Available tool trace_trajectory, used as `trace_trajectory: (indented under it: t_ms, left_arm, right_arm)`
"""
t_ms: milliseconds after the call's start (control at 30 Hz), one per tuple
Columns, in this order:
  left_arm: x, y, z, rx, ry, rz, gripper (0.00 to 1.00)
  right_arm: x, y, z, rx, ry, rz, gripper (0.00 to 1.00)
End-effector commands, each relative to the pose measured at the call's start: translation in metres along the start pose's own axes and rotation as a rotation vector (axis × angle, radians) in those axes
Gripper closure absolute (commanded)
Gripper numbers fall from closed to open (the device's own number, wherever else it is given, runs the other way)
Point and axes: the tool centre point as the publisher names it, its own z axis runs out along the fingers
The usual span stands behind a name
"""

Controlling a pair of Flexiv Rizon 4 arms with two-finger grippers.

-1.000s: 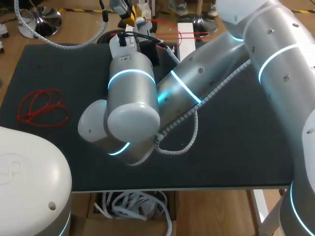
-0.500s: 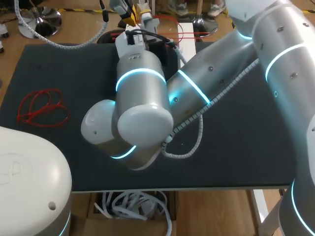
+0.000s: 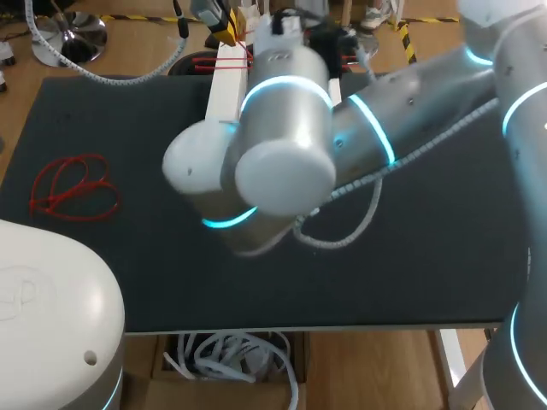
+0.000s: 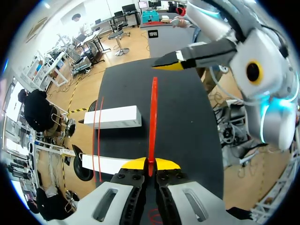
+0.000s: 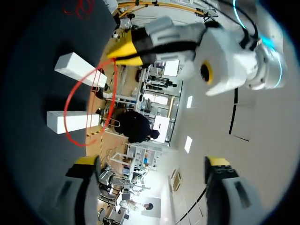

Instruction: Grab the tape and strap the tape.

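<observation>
Left wrist view: left hand (image 4: pixel 150 165) clenched on a red tape (image 4: pixel 152 117), not the one looped round two white blocks (image 4: pixel 112 117) on the desk (image 4: pixel 187 122), right hand (image 5: pixel 152 161) released; a harder pull could slip the tape.

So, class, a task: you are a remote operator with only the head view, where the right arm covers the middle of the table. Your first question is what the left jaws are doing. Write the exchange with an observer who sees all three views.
Observer: In the left wrist view the left jaws are shut on a strand of red tape that runs ahead of them over the table.
Operator: And the right jaws?
Observer: The right wrist view shows the right jaws wide open, with nothing between them.
Operator: How many blocks are there?
Observer: Two, side by side: a far white block and a near white block, with thin red strands crossing both.
</observation>
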Motion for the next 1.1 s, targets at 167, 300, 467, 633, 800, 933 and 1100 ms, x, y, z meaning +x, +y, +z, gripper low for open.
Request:
trace_trajectory:
  t_ms: [167,300,467,633,800,933,1100]
  left_arm:
    - [0.0,0.0,-0.001,-0.004,0.001,-0.001,1.0]
    - [0.0,0.0,-0.001,-0.004,0.001,-0.001,1.0]
    - [0.0,0.0,-0.001,-0.004,0.001,-0.001,1.0]
    - [0.011,0.033,0.009,-0.06,0.004,-0.039,1.0]
    - [0.034,0.106,0.029,-0.183,0.053,-0.2,1.0]
    - [0.051,0.174,0.035,-0.281,0.1,-0.315,1.0]
    - [0.063,0.249,0.037,-0.372,0.156,-0.427,1.0]
  right_arm:
    - [-0.009,-0.061,0.046,-0.04,-0.025,-0.037,0.0]
    - [-0.011,-0.073,0.054,-0.018,-0.033,-0.06,0.0]
    - [-0.01,-0.076,0.057,-0.027,-0.027,-0.098,0.0]
    - [-0.01,-0.076,0.057,-0.027,-0.027,-0.098,0.0]
    - [-0.01,-0.076,0.057,-0.027,-0.027,-0.098,0.0]
    - [-0.01,-0.076,0.057,-0.027,-0.027,-0.098,0.0]
    - [-0.01,-0.076,0.057,-0.027,-0.027,-0.098,0.0]
